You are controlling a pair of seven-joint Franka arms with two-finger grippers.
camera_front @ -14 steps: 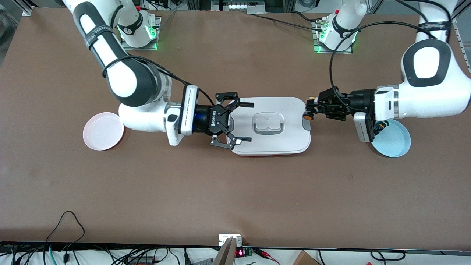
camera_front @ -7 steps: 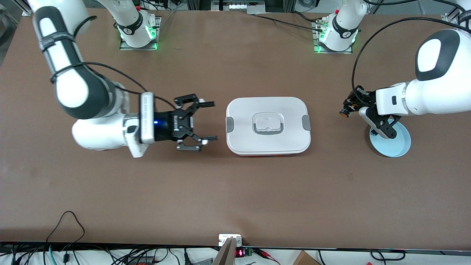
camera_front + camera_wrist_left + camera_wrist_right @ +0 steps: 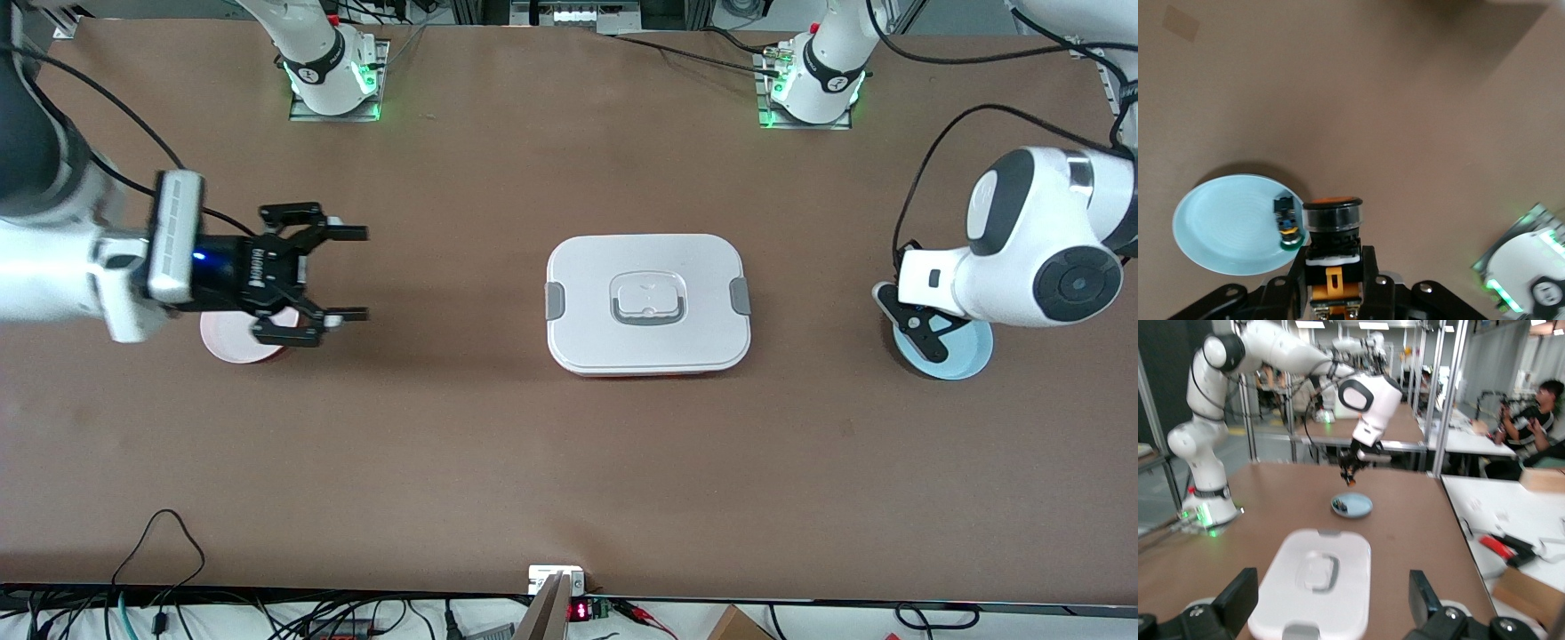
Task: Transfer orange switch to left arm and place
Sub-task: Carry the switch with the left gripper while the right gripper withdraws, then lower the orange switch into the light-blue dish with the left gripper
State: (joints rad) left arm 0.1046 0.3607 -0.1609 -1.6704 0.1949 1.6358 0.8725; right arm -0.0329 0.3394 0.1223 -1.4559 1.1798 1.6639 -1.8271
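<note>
1. The left pincer (image 3: 1331, 293) is clamped on the tiny black cylindrical orange switch (image 3: 1332, 230) with its round orange cap, held in the air over the round, smooth pale blue plate (image 3: 1225, 227) at the left arm's end of the brown matte surface (image 3: 569, 462); in that plate lies a second small switch with a yellow-green cap (image 3: 1287, 225).
2. The right pincer (image 3: 307, 274) hangs with its black fingers spread wide and empty, over the round pink plate (image 3: 233, 344) at the right arm's end.
3. Between them sits the large white rounded-rectangular plastic box (image 3: 647, 304), glossy, with grey side clips and a recessed lid handle, untouched.
4. Judging by this: the pick-up is done; the set-down, likely on the blue plate, is left.
</note>
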